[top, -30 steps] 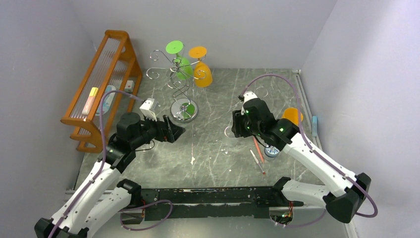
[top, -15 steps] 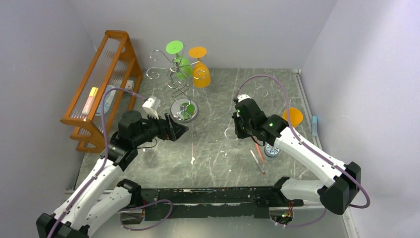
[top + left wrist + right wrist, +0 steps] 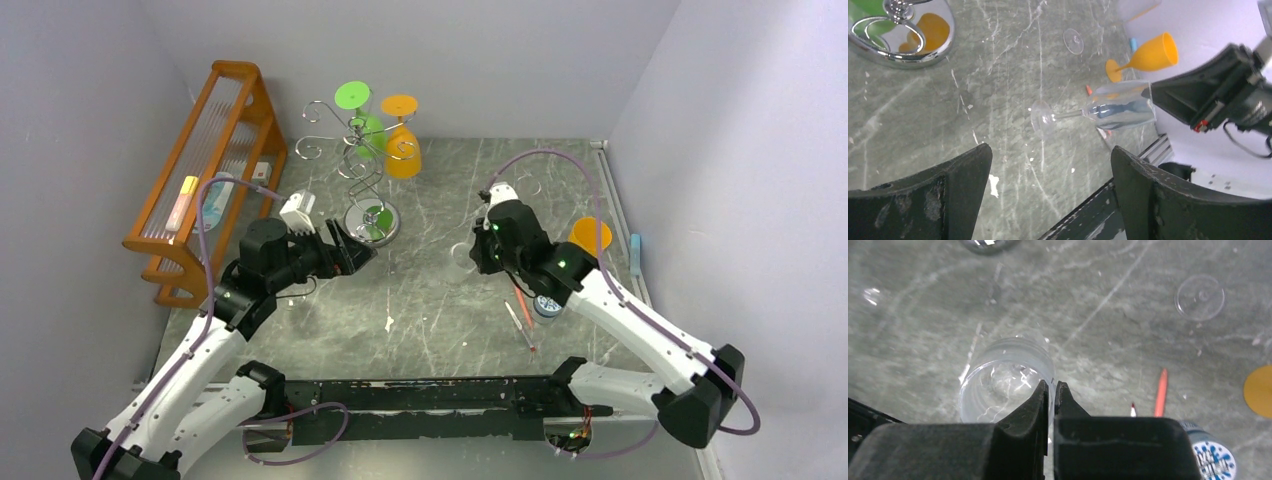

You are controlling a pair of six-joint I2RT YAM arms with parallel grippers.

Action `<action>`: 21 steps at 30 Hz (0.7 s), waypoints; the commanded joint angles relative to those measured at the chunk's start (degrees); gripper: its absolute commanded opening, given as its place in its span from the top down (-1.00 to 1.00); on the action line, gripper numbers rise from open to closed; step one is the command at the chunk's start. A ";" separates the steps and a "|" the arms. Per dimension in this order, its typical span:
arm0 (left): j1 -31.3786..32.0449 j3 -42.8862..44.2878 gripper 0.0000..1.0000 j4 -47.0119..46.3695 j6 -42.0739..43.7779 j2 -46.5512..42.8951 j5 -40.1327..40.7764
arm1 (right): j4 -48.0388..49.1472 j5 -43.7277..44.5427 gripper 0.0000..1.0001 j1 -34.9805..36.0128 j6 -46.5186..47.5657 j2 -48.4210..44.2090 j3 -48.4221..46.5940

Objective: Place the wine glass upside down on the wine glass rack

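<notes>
Two spots are hard to read. Overhead, clear wine glass (image 3: 460,262) nearly vanishes against grey table (image 3: 430,320). Left wrist view cuts rack (image 3: 903,37) down to mirrored base. Right gripper (image 3: 1051,390) is clenched on glass rim; glass is upright, foot down, well short of rack. I cannot tell if foot touches table. Left gripper (image 3: 352,252) is spread wide, holding nothing. Second ago right jaws stood half apart; now clamped. Left arm has barely shifted.

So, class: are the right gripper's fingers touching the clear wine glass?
Touching. The right wrist view shows both fingers pinching the rim of the clear wine glass.
</notes>
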State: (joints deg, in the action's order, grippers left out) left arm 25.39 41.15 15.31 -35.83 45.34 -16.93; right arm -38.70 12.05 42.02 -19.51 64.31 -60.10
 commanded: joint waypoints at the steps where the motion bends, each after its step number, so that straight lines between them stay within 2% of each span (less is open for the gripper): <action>1: -0.09 2.09 -0.85 4.17 -12.52 0.10 4.07 | 17.01 -1.33 1.00 0.35 -2.55 -6.84 5.74; 6: -0.07 0.38 -0.86 -0.42 -24.21 -0.47 2.17 | 39.85 -2.54 1.00 0.65 -4.95 -14.49 16.68; 11: -0.07 -1.98 -0.84 -3.13 -31.87 -2.48 4.72 | 55.51 -0.33 1.00 1.55 -6.28 -22.04 25.59; 15: -0.07 -4.05 -0.82 -6.90 -37.45 -3.13 4.40 | 61.26 2.86 1.00 2.28 -6.66 -24.46 29.21; 21: -0.10 -5.80 -0.79 -10.25 -43.68 -2.51 3.05 | 65.04 3.64 1.00 3.96 -8.52 -22.13 29.06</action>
State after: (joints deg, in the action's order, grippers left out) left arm 25.39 36.47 9.39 -73.52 42.87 -13.50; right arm 16.95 13.61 44.45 -25.58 41.28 -30.81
